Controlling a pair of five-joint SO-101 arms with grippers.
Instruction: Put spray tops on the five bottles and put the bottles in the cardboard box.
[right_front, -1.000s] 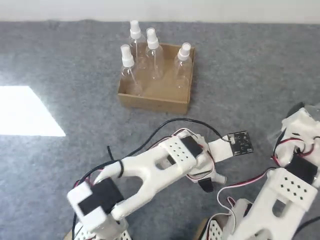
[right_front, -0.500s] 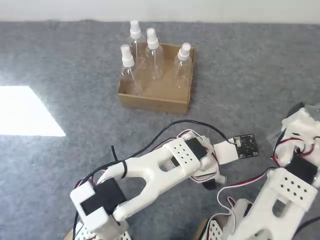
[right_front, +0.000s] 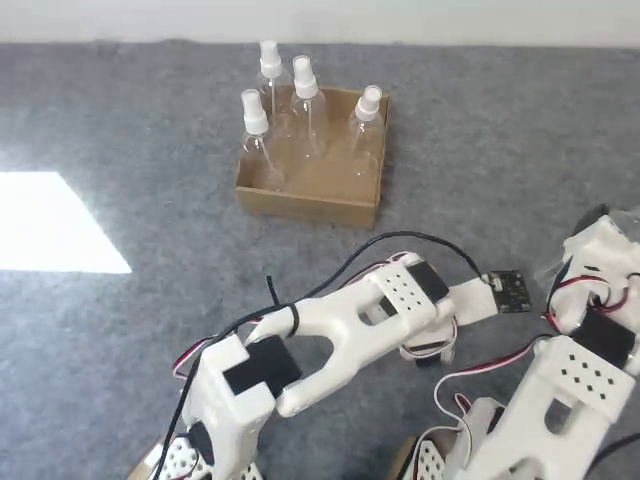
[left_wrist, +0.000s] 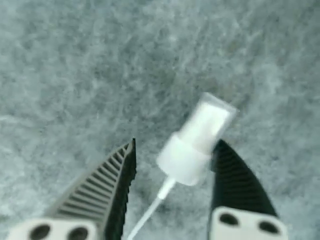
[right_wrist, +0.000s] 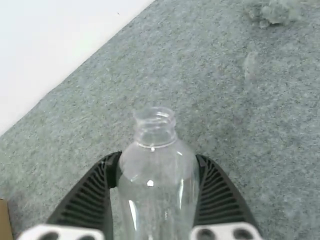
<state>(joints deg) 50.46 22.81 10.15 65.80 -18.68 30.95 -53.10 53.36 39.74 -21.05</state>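
Spray top (left_wrist: 192, 145) lies on the table (left_wrist: 75, 60) between the spread left end effector (left_wrist: 175, 146); right end effector (right_wrist: 157, 160) pinches the uncapped bottle (right_wrist: 156, 170). Closing off-centre could flick the top away.

You're over mottled grey carpet (right_front: 120, 120), white patch (right_front: 45, 225) at 9 o'clock. Cardboard box (right_front: 305, 205) plain brown; boxed bottles (right_front: 306, 118) clear, white spray tops (right_front: 254, 110). Your arms (right_front: 340, 320) white, motors (right_front: 262, 362) black. Left gripper (left_wrist: 175, 146) and right gripper (right_wrist: 156, 159): black ribbed fingers. Loose spray top (left_wrist: 192, 150) white; held bottle (right_wrist: 154, 125) clear.
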